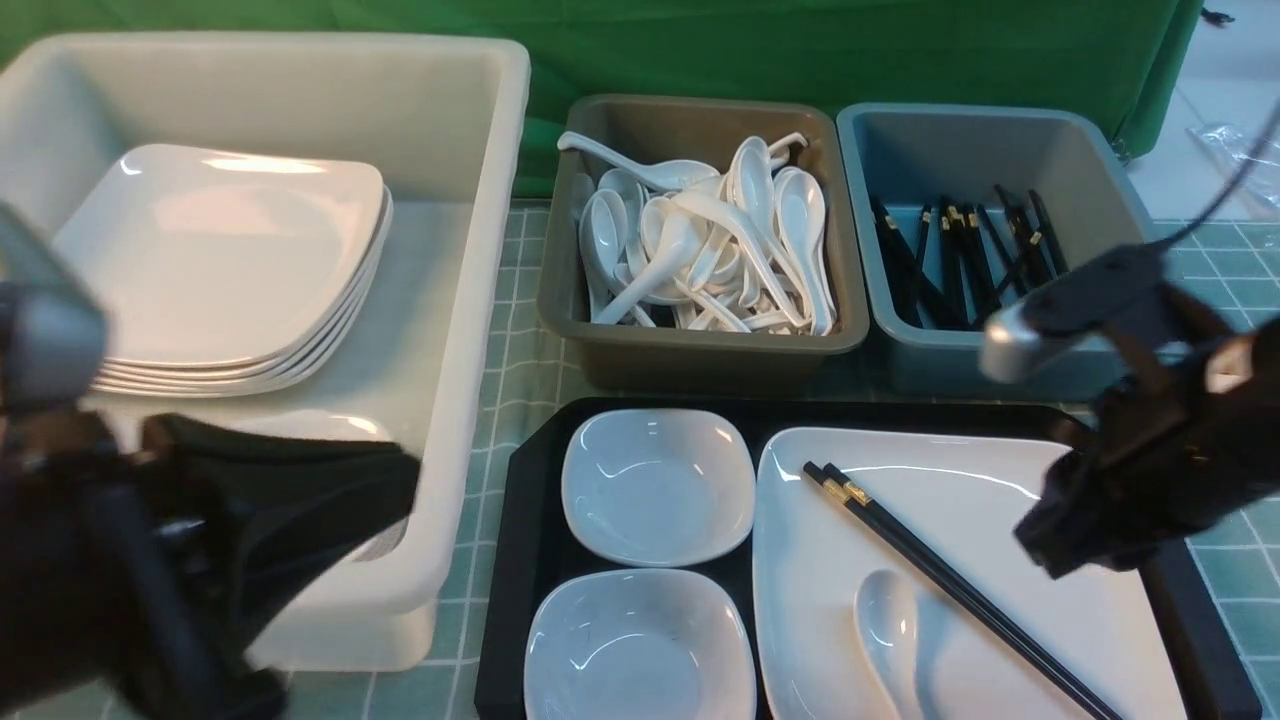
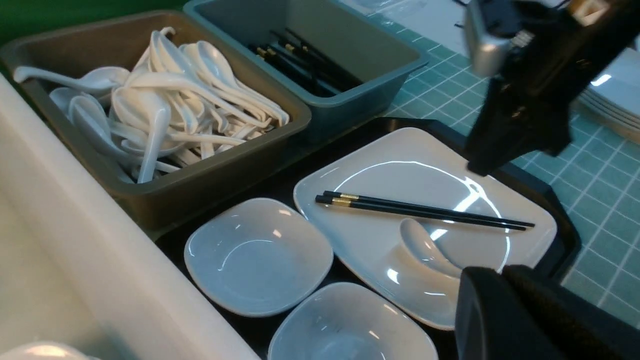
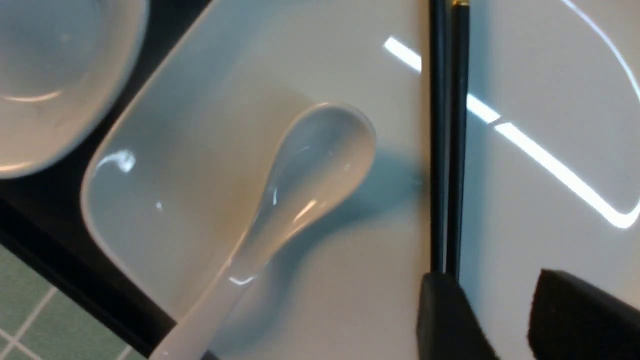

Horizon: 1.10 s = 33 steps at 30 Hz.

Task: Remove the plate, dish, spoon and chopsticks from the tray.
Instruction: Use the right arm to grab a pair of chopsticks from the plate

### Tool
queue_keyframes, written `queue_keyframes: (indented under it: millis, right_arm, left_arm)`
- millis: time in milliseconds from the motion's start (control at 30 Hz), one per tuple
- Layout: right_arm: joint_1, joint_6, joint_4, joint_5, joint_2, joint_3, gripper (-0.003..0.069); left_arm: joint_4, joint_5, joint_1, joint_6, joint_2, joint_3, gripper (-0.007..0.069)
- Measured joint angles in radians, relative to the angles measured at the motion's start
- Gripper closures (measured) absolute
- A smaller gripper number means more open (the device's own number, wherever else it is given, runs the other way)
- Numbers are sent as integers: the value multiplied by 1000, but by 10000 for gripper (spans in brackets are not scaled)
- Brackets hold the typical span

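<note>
Hovering empty, jaws parted, beside the chopsticks (image 1: 950, 585), my right gripper (image 3: 500, 305) is finding the near-edge tray (image 1: 530, 520) fully laden (plate (image 1: 1000, 500), spoon (image 1: 885, 620), dishes (image 1: 655, 485)).

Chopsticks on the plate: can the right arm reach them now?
Probably yes: the right gripper hangs open just over the chopsticks, nothing lies on them, and the spoon sits clear beside.

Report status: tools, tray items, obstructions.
Right tool open, empty, over plate beside chopsticks. Left tool near white tub, closed, empty. Spoon, chopsticks on plate; plate, two dishes on tray. Nothing blocking the chopsticks.
</note>
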<state>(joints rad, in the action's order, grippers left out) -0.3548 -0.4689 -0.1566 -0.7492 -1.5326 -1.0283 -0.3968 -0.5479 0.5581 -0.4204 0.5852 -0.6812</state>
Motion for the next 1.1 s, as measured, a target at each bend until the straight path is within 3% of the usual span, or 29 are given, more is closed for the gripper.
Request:
queue_keyframes:
  millis: [233,667,733,867,933,1100]
  right_arm:
    - [-1,-61,5,48,-189,-49,266]
    - [-1,-74,9,151,-323,-88,261]
    - [-2,-75,9,153,-328,-94,278]
    - [-4,-75,23,156,-333,-95,382]
    - [-8,-78,28,156,-336,-98,515]
    - [-10,-80,19,126,-331,-102,515]
  left_arm:
    - [-6,-93,0,0,-72,0,608]
    - [-9,-103,0,7,-78,0,608]
    - [-9,-103,0,8,-78,0,608]
    - [-10,-103,0,11,-78,0,608]
    - [-11,-103,0,11,-78,0,608]
    - [-15,-110,0,12,-78,0,608]
